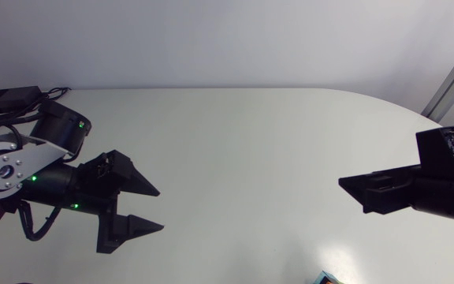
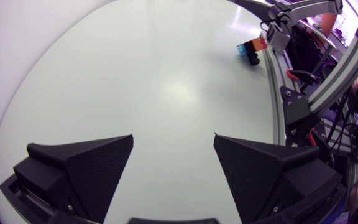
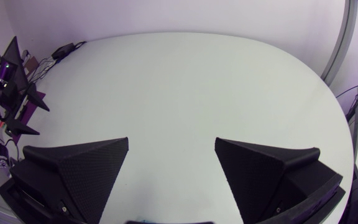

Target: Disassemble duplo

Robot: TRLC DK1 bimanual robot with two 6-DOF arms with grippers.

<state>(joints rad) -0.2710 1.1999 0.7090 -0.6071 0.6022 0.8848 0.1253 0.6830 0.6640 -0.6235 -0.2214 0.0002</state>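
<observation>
The duplo (image 1: 326,277) sits at the near edge of the table (image 1: 243,142), on its right half. From above only a teal sliver of it shows. In the left wrist view the duplo (image 2: 248,50) is far ahead of that arm's fingers, a small cluster that looks like a teal brick joined to orange-red and dark ones. It is too small there to tell how they connect. It lies right by the table (image 2: 166,81) edge, and neither arm touches it.

The right gripper (image 1: 345,185) comes in from the right edge and hangs over the right part of the table, between the duplo and the far edge and well apart from the duplo. From above its fingers overlap, but in its own view the right gripper (image 3: 172,140) is spread wide with only bare table (image 3: 185,81) between the fingers.

The left gripper (image 1: 153,210) is over the left part of the table, fingers splayed wide and holding nothing. Its own view shows the left gripper (image 2: 173,135) the same way.

A black box (image 1: 6,99) with cables lies at the far left corner.
</observation>
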